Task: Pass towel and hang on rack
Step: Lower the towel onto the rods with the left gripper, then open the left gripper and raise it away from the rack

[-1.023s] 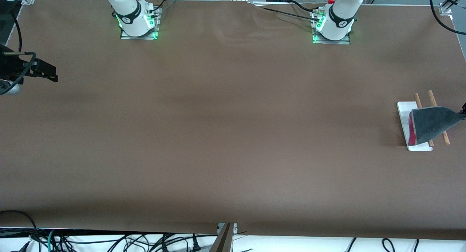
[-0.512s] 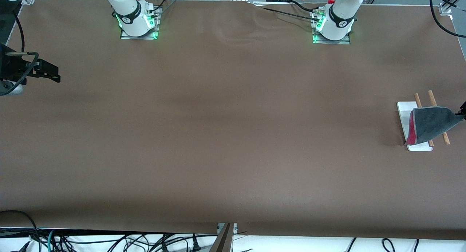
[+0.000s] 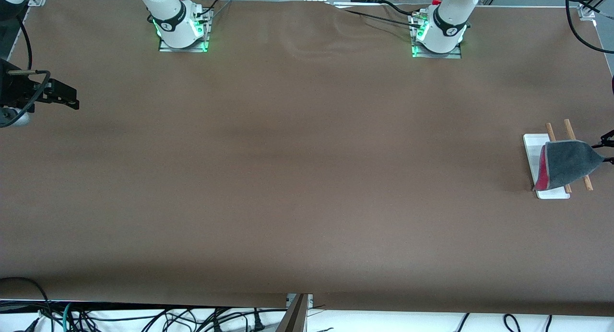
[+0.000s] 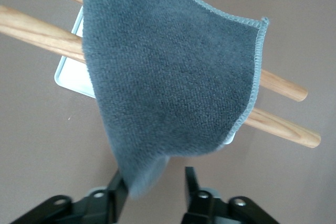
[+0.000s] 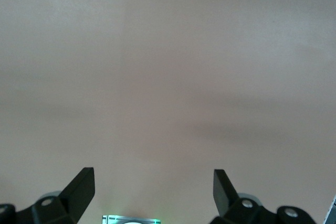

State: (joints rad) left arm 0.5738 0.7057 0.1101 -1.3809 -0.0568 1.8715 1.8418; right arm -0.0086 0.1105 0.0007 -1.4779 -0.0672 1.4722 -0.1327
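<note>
The dark grey towel point(image 3: 566, 164) with a red-pink edge is draped over the two wooden rods of the rack point(image 3: 569, 128), whose white base point(image 3: 530, 154) lies near the left arm's end of the table. My left gripper point(image 3: 607, 149) hovers at the towel's pointed corner. In the left wrist view the towel point(image 4: 168, 77) covers both rods point(image 4: 283, 127), and my left gripper point(image 4: 155, 176) is open, the corner brushing one finger. My right gripper point(image 3: 72, 100) waits, open and empty, over the right arm's end of the table; its wrist view point(image 5: 153, 174) shows mostly bare table.
Brown cloth covers the whole table point(image 3: 307, 178). The two arm bases point(image 3: 182, 32) point(image 3: 437, 34) stand along the edge farthest from the front camera. Cables hang below the near edge.
My left gripper has opened and let go of the towel's corner. The towel has sagged a little onto the rods. The right arm has hardly moved.
</note>
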